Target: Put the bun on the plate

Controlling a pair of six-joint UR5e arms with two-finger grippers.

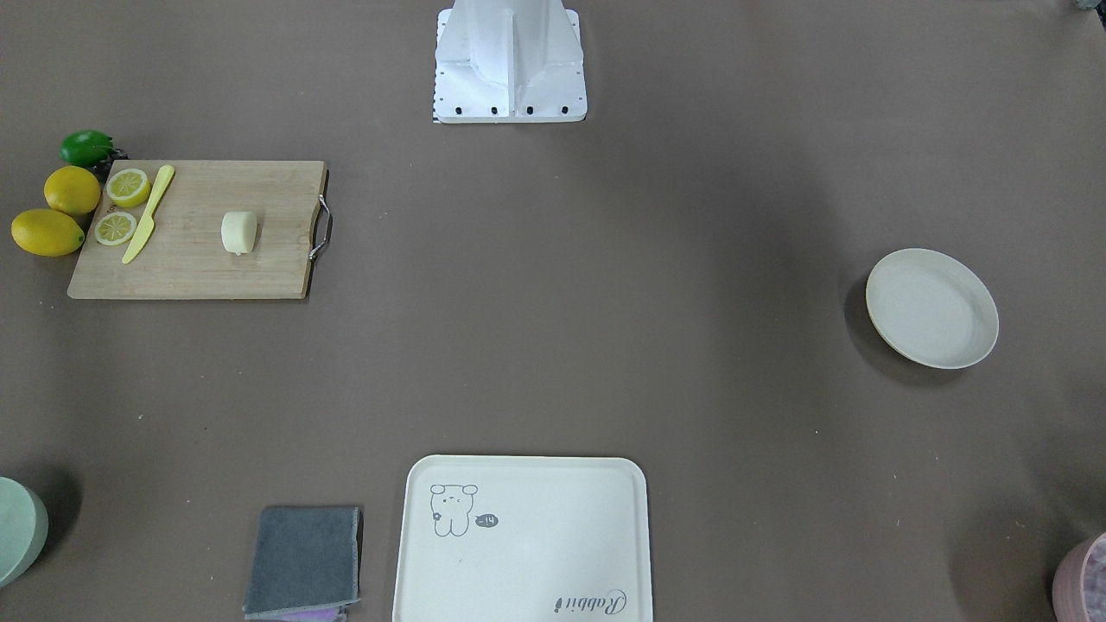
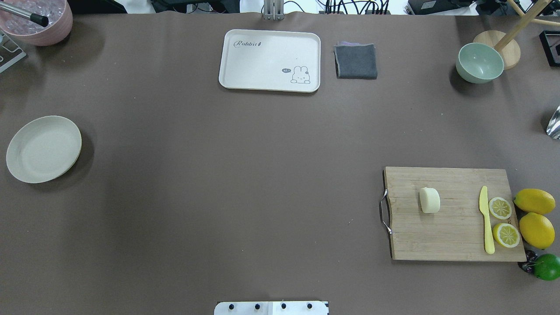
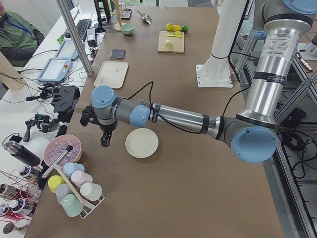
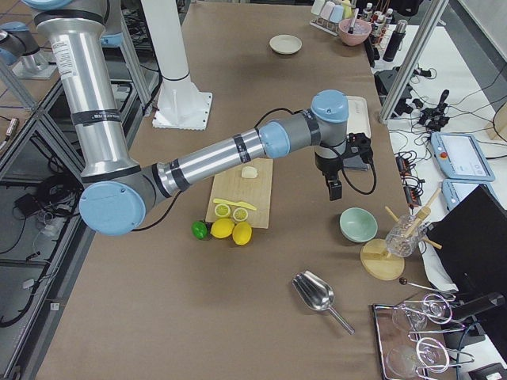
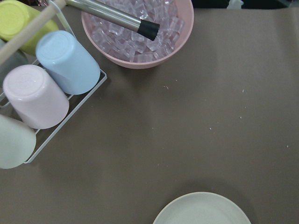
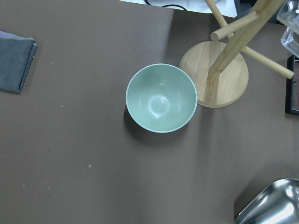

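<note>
A: What is the surface like?

B: A broad worktop (image 2: 218,175) under a plain brown covering, dotted with a few pale specks; past its edge the side views show tablets (image 3: 53,69) on a white ledge.

A: Do the views differ?

B: The overhead and front-facing views show no arms; only the side cameras do. The left tool (image 3: 105,136) hangs just beside the plate (image 3: 141,143), left of centre in the left-side frame; the right tool (image 4: 334,188) hangs to the right of the cutting board (image 4: 253,198) in the right-side frame (from those angles I cannot tell whether either is open or closed). The left wrist view catches the plate's rim at its bottom edge, with a pink bowl of ice (image 5: 140,37) and upturned cups (image 5: 70,60) at upper left; the right wrist view has a green bowl (image 6: 161,98) touching a wooden stand (image 6: 222,79).

A: And the bun?

B: The bun (image 2: 429,200) lies on the board at middle right of the overhead frame, well apart from the plate at far left; it looks slightly longer top-to-bottom than across, with one flatter face toward the metal handle (image 2: 381,212).
</note>
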